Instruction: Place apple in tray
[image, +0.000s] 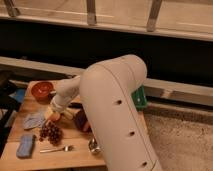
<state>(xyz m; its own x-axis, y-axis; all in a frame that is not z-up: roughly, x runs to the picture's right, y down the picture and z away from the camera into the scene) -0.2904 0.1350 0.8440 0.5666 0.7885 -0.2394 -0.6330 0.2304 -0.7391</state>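
Observation:
The apple (54, 116), small and orange with a yellowish side, lies on the wooden table between a grey-blue cloth and a dark purple bowl. My gripper (56, 111) is at the end of the white arm, right over the apple and touching or nearly touching it. The arm's end hides how the gripper meets the apple. The green tray (140, 98) stands at the table's right side. Only its right edge shows behind the big white arm (115, 110).
An orange bowl (42, 90) stands at the back left. A dark purple bowl (80, 120) is right of the apple. A grape bunch (50, 132), a fork (56, 148), a blue sponge (25, 146), a grey-blue cloth (34, 120) and a metal cup (93, 145) lie toward the front.

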